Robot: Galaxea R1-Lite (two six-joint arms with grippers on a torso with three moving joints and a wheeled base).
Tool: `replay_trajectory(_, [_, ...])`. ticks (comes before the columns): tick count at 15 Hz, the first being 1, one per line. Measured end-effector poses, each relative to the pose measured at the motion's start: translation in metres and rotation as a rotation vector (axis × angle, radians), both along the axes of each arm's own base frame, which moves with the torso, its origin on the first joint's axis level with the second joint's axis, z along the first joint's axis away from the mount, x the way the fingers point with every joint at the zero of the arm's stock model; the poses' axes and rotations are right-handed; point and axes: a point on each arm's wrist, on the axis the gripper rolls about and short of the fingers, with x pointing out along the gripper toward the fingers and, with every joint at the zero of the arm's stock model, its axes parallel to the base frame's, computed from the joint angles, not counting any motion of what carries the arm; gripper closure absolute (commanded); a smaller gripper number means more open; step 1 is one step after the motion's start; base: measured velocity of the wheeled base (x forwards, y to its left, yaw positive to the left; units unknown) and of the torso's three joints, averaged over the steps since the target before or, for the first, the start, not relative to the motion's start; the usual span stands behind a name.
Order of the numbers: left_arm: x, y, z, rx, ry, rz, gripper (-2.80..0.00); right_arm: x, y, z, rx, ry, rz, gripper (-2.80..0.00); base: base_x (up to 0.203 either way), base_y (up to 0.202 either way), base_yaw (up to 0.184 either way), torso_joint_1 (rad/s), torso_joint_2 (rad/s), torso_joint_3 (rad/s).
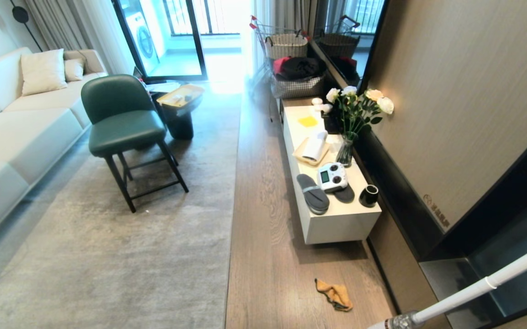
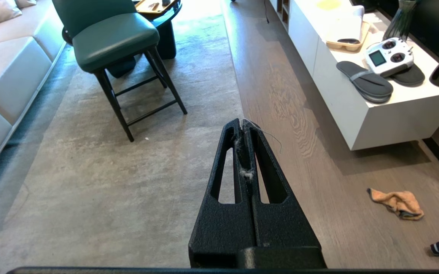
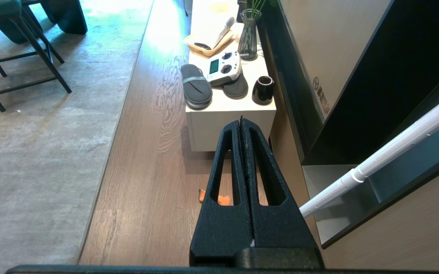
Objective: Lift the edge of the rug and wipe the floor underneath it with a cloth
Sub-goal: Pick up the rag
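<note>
A large pale grey rug lies flat, its straight rug edge [image 1: 232,192] running along the wood-grain floor [image 1: 268,237]. The orange-tan cloth [image 1: 335,294] lies crumpled on the floor near the front of the white cabinet. In the left wrist view my left gripper [image 2: 244,125] hangs shut and empty above the rug edge [image 2: 238,95], bits of lint caught between its fingers, the cloth [image 2: 396,203] off to one side. My right gripper [image 3: 241,121] is shut and empty above the floor [image 3: 143,171]; the cloth [image 3: 225,199] shows partly through its fingers. Neither gripper appears in the head view.
A low white cabinet [image 1: 336,224] carries slippers [image 1: 313,194], a remote controller [image 1: 332,177], a black cup [image 1: 369,195], a rolled white towel [image 1: 314,145] and a flower vase [image 1: 345,151]. A green chair [image 1: 126,132] stands on the rug beside a sofa [image 1: 12,132]. A white pole [image 1: 482,285] leans at the right.
</note>
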Motion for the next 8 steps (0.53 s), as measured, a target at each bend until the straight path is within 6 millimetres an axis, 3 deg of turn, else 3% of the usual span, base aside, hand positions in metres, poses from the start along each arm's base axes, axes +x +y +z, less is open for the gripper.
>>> replay_trajectory(8, [0.0000, 0.0000, 0.0000, 0.000, 0.000, 0.000, 0.00, 0.0000, 0.0000, 0.0000, 0.000, 0.000, 0.000, 0.00, 0.000, 0.000, 0.000, -0.069, 0.16, 0.089])
